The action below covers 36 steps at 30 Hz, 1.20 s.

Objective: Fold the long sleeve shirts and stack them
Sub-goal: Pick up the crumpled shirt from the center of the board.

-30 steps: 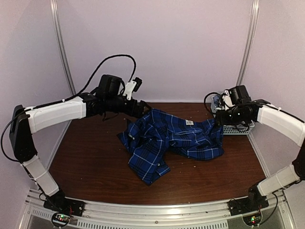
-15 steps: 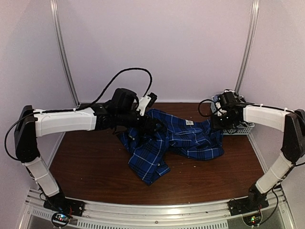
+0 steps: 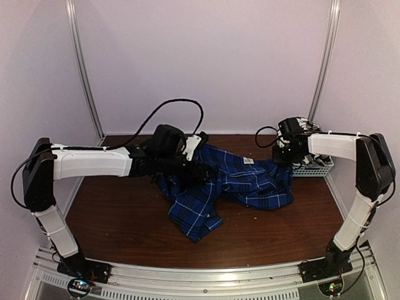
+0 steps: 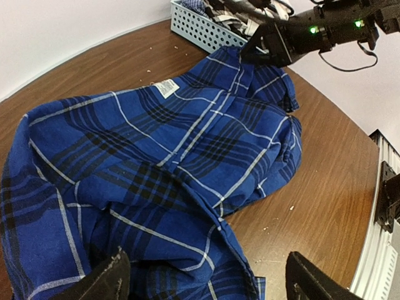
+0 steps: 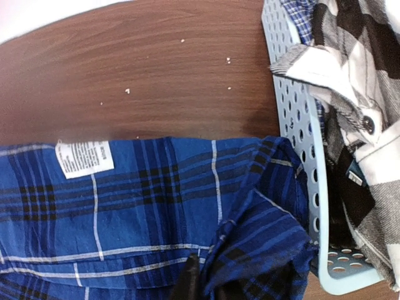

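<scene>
A royal-blue plaid shirt (image 3: 228,184) lies crumpled mid-table, its label facing up (image 5: 84,156). My left gripper (image 3: 201,170) hovers low over the shirt's left part. It is open wide, and the fingers (image 4: 103,281) stand far apart above the cloth (image 4: 156,144) with nothing between them. My right gripper (image 3: 282,156) is at the shirt's far right corner, beside the basket. There it (image 5: 209,284) is shut on a bunched fold of the blue cloth (image 5: 262,250). A black-and-white check shirt (image 5: 362,75) lies piled in the basket.
The pale blue-grey slotted basket (image 3: 317,166) stands at the back right against the wall, its rim (image 5: 294,125) touching the blue shirt's corner. Small crumbs dot the brown tabletop (image 3: 119,212). Walls close in on the back and both sides.
My left arm has swung right and down over the shirt. My right gripper has moved left from the basket to the shirt's corner and has closed on the cloth.
</scene>
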Tool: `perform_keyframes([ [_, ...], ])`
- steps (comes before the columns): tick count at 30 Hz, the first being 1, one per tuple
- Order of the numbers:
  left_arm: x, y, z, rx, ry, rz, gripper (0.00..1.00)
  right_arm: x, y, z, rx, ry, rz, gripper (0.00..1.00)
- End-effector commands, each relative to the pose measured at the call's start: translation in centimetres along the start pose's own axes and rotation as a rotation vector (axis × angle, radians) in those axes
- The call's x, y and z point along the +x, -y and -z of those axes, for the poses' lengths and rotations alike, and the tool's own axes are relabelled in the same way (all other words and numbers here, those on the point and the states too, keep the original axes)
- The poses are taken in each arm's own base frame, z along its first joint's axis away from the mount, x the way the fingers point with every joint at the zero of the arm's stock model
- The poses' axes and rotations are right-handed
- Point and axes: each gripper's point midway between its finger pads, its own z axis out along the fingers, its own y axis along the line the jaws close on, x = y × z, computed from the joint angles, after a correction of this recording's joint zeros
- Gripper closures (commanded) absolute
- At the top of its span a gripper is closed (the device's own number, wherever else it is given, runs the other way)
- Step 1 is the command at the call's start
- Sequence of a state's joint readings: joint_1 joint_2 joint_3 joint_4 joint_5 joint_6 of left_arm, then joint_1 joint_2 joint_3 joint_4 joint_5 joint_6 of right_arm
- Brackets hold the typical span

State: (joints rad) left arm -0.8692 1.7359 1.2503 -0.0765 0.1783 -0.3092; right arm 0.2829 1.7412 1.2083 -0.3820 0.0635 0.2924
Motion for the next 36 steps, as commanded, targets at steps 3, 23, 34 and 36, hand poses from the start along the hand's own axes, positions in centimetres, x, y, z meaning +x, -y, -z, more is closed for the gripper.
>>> perform_keyframes([
  [3, 1.6, 0.7, -1.9, -0.021, -0.070, -0.053, 0.13, -5.6, 1.4, 4.6, 0.016, 0.163, -0.045, 1.00],
  [23, -3.3, 3.6, -4.1, 0.034, 0.030, -0.187, 0.13, -10.8, 6.6, 19.0, -0.062, 0.372, -0.109, 1.00],
  [34, 0.1, 0.8, -8.1, -0.067, -0.070, -0.202, 0.13, -11.9, 6.7, 20.0, -0.090, 0.390, -0.109, 1.00],
  [36, 0.5, -0.1, -8.1, -0.109, -0.079, -0.193, 0.14, -11.8, 6.7, 19.9, -0.091, 0.385, -0.108, 1.00],
])
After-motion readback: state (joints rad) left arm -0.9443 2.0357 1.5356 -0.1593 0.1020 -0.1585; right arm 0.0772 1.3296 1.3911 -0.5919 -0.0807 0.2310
